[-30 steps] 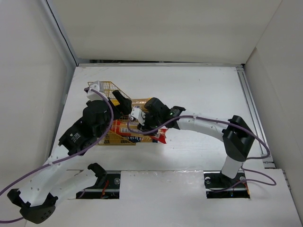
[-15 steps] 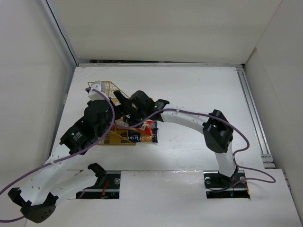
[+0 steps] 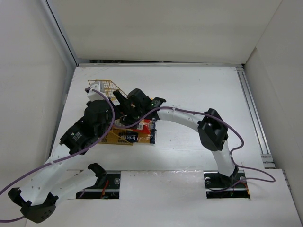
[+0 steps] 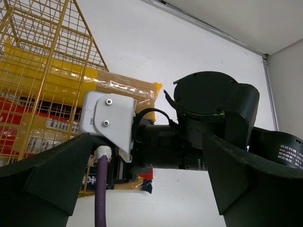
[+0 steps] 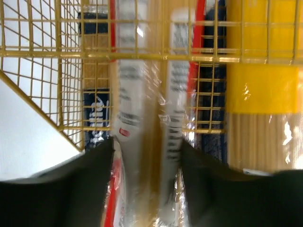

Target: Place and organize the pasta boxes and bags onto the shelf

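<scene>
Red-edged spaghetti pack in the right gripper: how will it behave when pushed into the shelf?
Likely stiff lengthwise: straight strands fill the red-edged spaghetti pack. Its glossy, wrinkled film may slip in the right gripper. Its end could snag on the shelf wires.

**White worktop with a rack and pasta packs**

The worktop [image 3: 199, 94] is white and flat. A gold wire rack [image 3: 110, 86] stands on it at the far left. Pasta packs lie flat, side by side, inside the rack: an orange pack [image 3: 122, 137], a red pack [image 3: 150, 135] and a yellow bag [image 4: 118, 85]. Their ends stick out past the wire.
</scene>
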Tool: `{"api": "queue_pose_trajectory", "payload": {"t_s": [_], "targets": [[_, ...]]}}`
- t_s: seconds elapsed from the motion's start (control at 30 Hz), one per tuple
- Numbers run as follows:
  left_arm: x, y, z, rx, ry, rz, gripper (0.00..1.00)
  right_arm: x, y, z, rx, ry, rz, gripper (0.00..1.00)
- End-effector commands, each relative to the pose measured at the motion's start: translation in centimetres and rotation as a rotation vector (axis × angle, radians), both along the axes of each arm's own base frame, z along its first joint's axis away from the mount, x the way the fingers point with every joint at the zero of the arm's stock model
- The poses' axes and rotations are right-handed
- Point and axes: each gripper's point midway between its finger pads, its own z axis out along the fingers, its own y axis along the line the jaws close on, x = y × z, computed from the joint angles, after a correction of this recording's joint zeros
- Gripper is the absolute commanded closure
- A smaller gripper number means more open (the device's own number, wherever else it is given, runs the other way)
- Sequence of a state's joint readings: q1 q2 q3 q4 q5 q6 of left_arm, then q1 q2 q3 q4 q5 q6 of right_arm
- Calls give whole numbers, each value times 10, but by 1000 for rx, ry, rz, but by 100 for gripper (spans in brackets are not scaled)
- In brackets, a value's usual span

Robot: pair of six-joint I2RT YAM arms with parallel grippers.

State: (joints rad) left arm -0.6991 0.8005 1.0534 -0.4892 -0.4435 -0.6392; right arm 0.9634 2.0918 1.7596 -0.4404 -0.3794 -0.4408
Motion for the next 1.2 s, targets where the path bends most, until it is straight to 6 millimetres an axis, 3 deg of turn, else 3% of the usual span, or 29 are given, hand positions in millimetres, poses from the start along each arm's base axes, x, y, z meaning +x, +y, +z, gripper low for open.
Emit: {"api": "queue_pose_trajectory", "payload": {"t_s": [0.0,0.03,0.1,0.23,0.27,0.33,0.43,0.5,0.57,0.6,0.7,0.73,0.77,0.83,0.9,0.93,1.03,1.07,1.17], "targets": [[-1,4,0,-17,0,24,0,11,32,45,153,-101,46,36],[-1,4,0,-17,0,24,0,12,32,44,149,-106,39,18],[-1,4,0,-17,0,24,0,12,24,45,136,-114,21,2],[-1,4,4,-32,-6,27,0,14,11,69,165,-166,-28,0],[-1,4,4,-32,-6,27,0,13,6,89,194,-196,-41,0],[-1,4,4,-32,-6,27,0,13,-5,96,195,-220,-69,0],[-1,4,4,-26,1,27,0,18,-33,117,189,-289,-174,0],[1,2,1,-20,8,27,0,40,-67,124,176,-320,-307,0],[1,4,2,-17,5,39,0,46,-103,134,207,-309,-400,0],[6,3,-7,3,20,50,0,65,-132,136,217,-299,-467,0],[11,-1,-15,13,46,55,0,73,-190,140,271,-250,-569,0],[14,-7,-24,18,71,46,0,89,-225,139,266,-256,-658,0],[14,-12,-28,19,87,26,0,84,-248,136,263,-262,-697,0],[22,-21,-32,12,85,18,0,93,-296,131,237,-293,-826,0],[28,-24,-31,31,71,7,0,85,-333,129,227,-311,-940,0],[32,-31,-33,34,68,-11,0,87,-362,128,199,-339,-1033,0],[36,-40,-34,66,68,-57,0,70,-402,130,182,-386,-1160,0],[37,-43,-35,62,69,-66,0,67,-425,129,156,-407,-1250,0],[40,-47,-41,78,80,-78,0,48,-452,129,175,-423,-1352,0]]}}
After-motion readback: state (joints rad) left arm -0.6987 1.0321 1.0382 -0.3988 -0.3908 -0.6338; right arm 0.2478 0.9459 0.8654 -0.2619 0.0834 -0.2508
